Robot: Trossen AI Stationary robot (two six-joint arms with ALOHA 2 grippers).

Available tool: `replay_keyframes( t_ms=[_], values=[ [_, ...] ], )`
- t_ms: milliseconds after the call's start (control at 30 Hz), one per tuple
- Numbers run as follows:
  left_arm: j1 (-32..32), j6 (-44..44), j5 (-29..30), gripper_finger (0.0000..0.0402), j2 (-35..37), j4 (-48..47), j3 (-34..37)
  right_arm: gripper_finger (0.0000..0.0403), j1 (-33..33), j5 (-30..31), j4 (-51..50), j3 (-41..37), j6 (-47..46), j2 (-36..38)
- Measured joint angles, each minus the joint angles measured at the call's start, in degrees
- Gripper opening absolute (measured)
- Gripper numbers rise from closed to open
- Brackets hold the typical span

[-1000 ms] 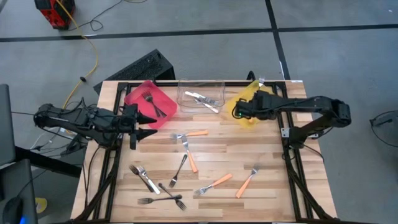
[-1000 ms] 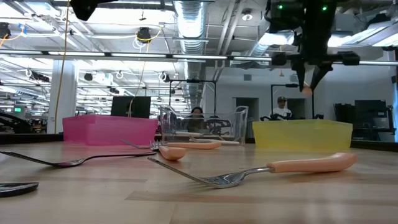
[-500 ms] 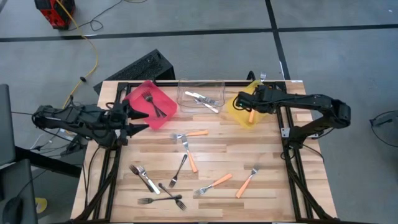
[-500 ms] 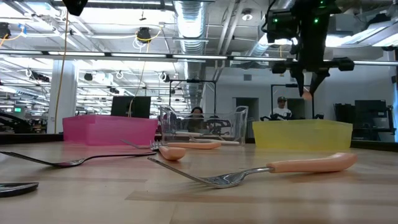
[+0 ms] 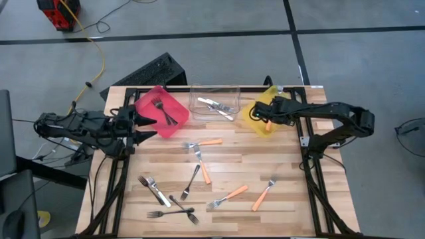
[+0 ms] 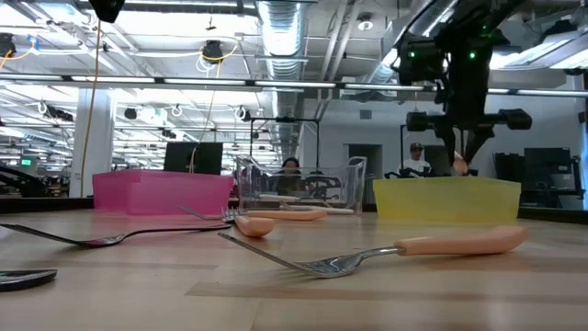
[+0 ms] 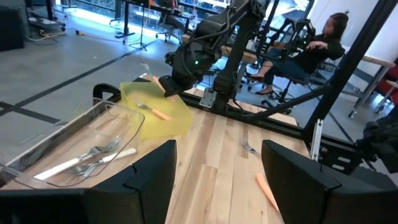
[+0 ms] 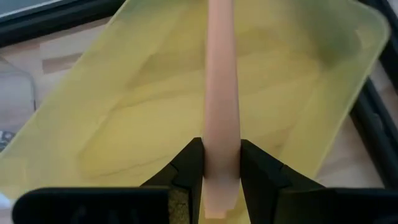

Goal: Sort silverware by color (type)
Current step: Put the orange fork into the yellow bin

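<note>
1. Jaws of the right gripper [image 8: 221,171] are pinched on an orange-handled fork [image 8: 221,74], held above the yellow bin [image 5: 255,118] at the desk's [image 5: 226,169] one o'clock edge.
2. Jaws of the left gripper [image 7: 214,180] are spread wide, empty, parked at nine o'clock beside the red bin [image 5: 161,111].
3. Drop-off is judged in hand; release over the bin is called for next.
4. Other forks [image 5: 192,179] lie scattered mid-desk, unsorted.
</note>
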State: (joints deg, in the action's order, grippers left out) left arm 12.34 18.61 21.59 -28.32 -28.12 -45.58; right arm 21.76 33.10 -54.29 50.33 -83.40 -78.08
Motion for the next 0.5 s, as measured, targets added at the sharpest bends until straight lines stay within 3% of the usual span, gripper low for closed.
replay_keyframes(
  t_ms=[500],
  values=[
    [0.0, 0.5, 0.1, 0.022, 0.0, -1.14, 0.0, 0.0108, 2.85, -4.65, 12.46, -7.66, 1.48, -0.02]
  ],
)
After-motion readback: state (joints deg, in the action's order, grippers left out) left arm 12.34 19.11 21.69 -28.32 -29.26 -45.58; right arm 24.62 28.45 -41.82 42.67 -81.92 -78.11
